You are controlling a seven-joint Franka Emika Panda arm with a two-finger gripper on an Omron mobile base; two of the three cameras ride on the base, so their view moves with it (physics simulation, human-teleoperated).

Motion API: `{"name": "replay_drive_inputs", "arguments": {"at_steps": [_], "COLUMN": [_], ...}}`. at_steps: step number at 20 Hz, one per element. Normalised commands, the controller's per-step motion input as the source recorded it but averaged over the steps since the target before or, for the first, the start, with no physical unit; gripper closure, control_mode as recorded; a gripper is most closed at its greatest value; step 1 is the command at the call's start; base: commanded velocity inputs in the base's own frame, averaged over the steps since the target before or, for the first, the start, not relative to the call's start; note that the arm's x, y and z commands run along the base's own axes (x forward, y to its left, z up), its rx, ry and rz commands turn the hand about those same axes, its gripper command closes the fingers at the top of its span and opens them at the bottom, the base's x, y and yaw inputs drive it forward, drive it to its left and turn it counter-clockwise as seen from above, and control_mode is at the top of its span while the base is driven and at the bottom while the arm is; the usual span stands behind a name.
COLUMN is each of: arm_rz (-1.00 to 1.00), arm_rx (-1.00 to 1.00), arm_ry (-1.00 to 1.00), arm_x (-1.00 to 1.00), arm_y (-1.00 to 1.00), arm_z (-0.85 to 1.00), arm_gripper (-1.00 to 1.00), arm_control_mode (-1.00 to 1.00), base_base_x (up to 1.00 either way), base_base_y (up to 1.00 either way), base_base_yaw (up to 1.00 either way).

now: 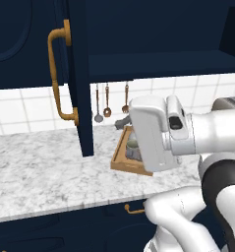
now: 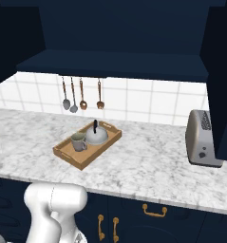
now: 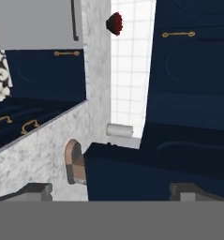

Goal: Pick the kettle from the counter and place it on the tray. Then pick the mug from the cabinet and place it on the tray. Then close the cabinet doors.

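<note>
Doors remain the outstanding step. From the left base view, one cabinet door (image 1: 72,74) hangs open beside the arm; the next move likely calls for pushing it shut. From the right base view, one kettle (image 2: 96,135) and one mug (image 2: 78,141) sit in the tray (image 2: 72,158) on the counter (image 2: 148,161); one toaster (image 2: 203,138); four hanging utensils. In the hand view, the gripper (image 3: 111,190) is spread wide, grasping nothing.
</note>
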Motion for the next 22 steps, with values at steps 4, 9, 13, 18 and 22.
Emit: {"name": "replay_drive_inputs", "arguments": {"at_steps": [4, 9, 13, 18, 22], "arm_rz": [-0.01, -0.03, -0.04, -0.05, -0.04], "arm_rx": [-0.01, -0.04, -0.06, -0.06, -0.02], "arm_ry": [-0.10, -0.09, -0.08, -0.04, 0.00], "arm_x": [-0.06, -0.12, -0.07, -0.02, 0.01], "arm_y": [0.23, 0.35, 0.27, 0.21, 0.32], "arm_z": [0.00, 0.00, 0.00, 0.00, 0.00], "arm_gripper": [-1.00, -1.00, -1.00, -1.00, -1.00], "arm_control_mode": [-1.00, -1.00, -1.00, -1.00, -1.00], "base_base_x": [0.00, 0.00, 0.00, 0.00, 0.00], "base_base_y": [0.00, 0.00, 0.00, 0.00, 0.00], "base_base_yaw": [0.00, 0.00, 0.00, 0.00, 0.00]}}
